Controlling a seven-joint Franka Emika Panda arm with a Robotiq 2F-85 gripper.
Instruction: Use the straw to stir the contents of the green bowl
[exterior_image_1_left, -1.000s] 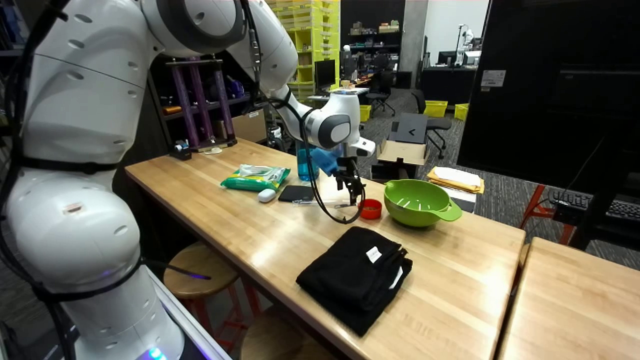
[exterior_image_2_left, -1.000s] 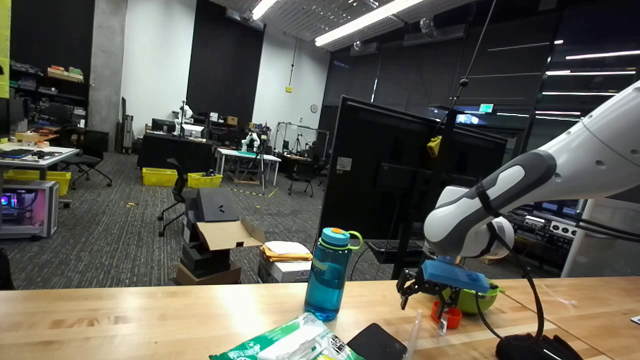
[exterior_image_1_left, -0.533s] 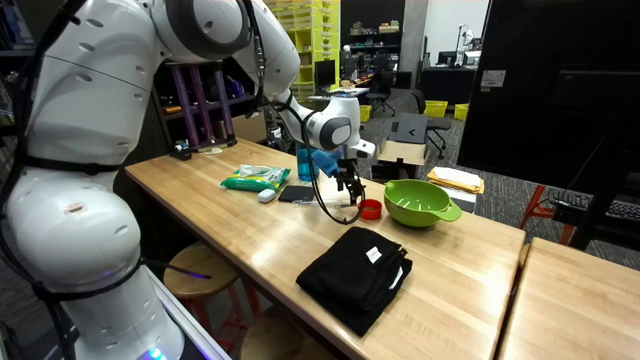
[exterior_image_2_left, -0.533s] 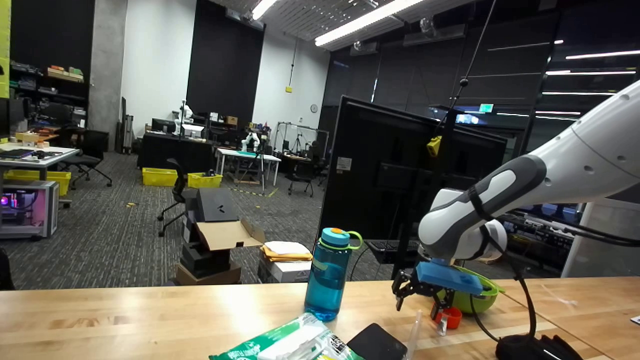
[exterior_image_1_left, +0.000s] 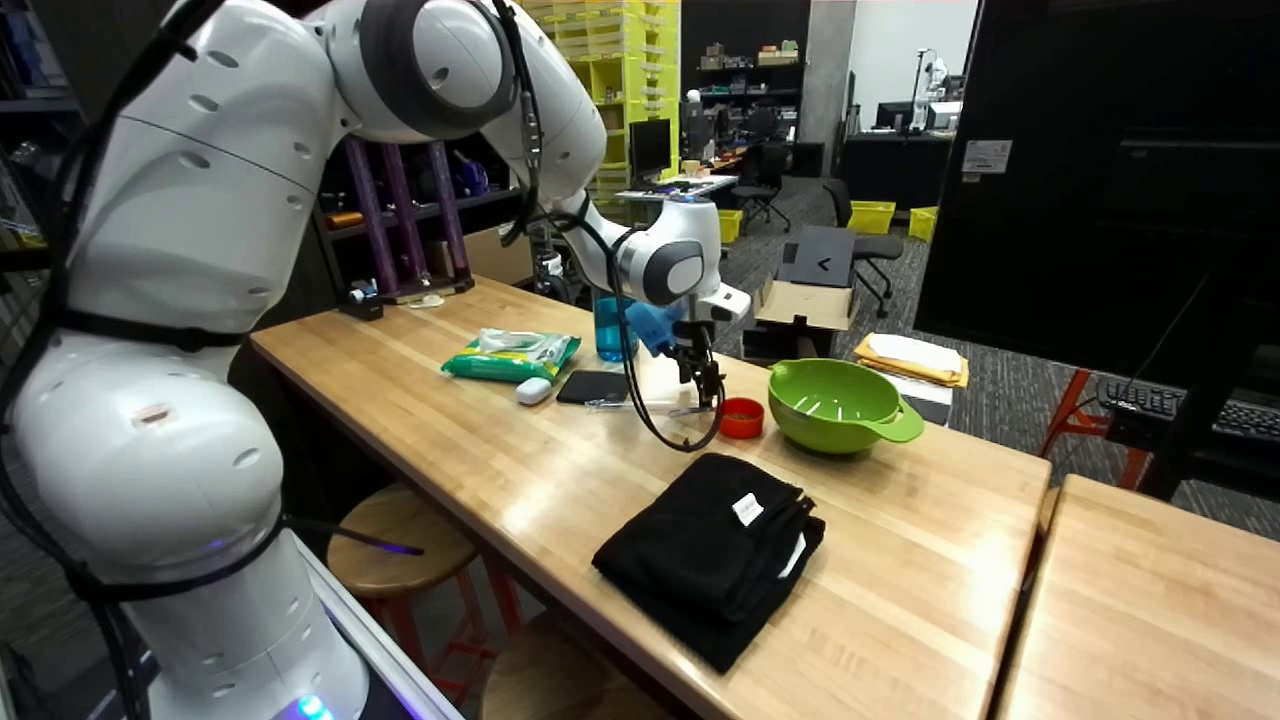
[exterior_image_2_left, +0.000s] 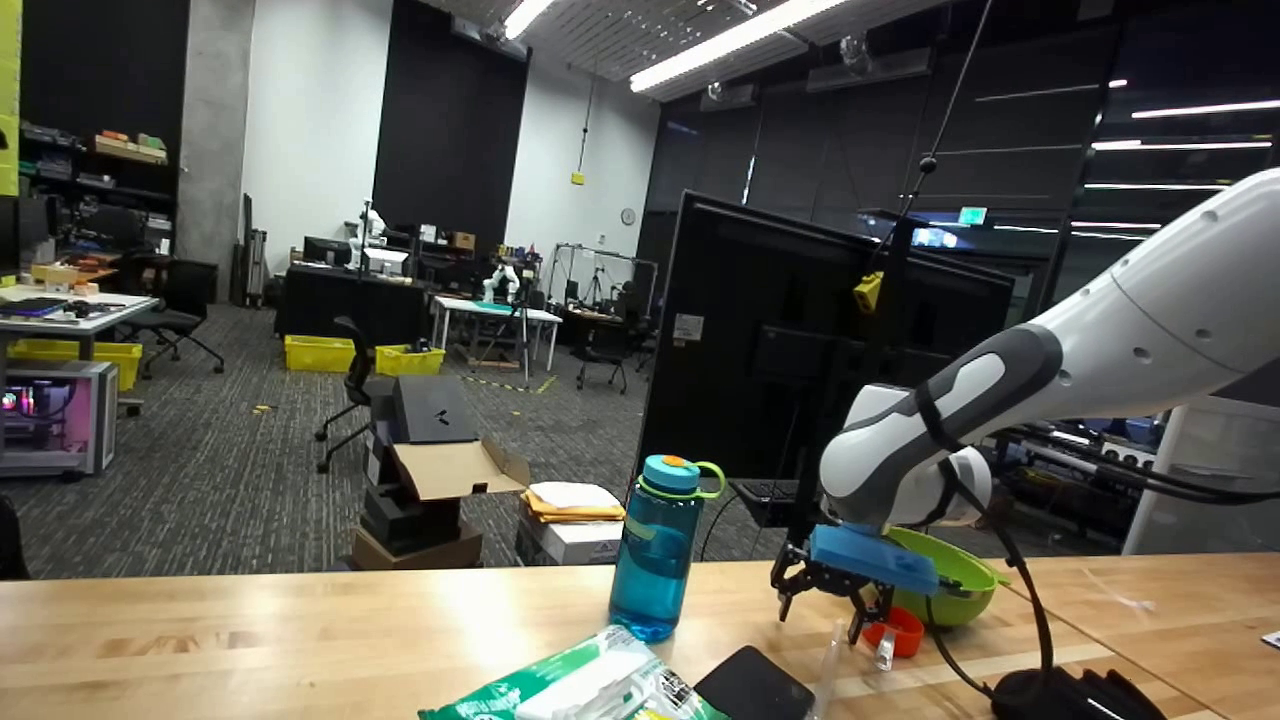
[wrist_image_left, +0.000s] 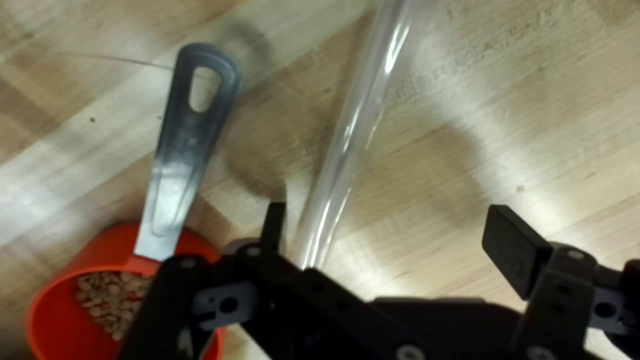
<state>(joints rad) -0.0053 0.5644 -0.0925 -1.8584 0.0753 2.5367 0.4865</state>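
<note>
Wrist view, looking down past the gripper (wrist_image_left: 390, 220), shows its two fingers spread wide and holding nothing. Between them as seen from there, nearer the finger on the side of the red measuring cup (wrist_image_left: 112, 242), lies the clear plastic straw (wrist_image_left: 350, 150), flat on the tabletop (wrist_image_left: 575, 200) and stretching ahead of the gripper. By its look it should be very light and fairly stiff along its length, yet thin-walled enough to flatten under a hard squeeze; the glossy round surface will likely slip or roll if one finger touches well before the other. Best to centre the fingers over it, then close gently and square across it, taking it toward one end so a long free length is left for stirring. The cup's grey handle (wrist_image_left: 185, 145) is near that finger and could be knocked. In an exterior view, the lime-green bowl (exterior_image_1_left: 820, 432) stands beyond the measuring cup from the gripper; its contents cannot be told.
</note>
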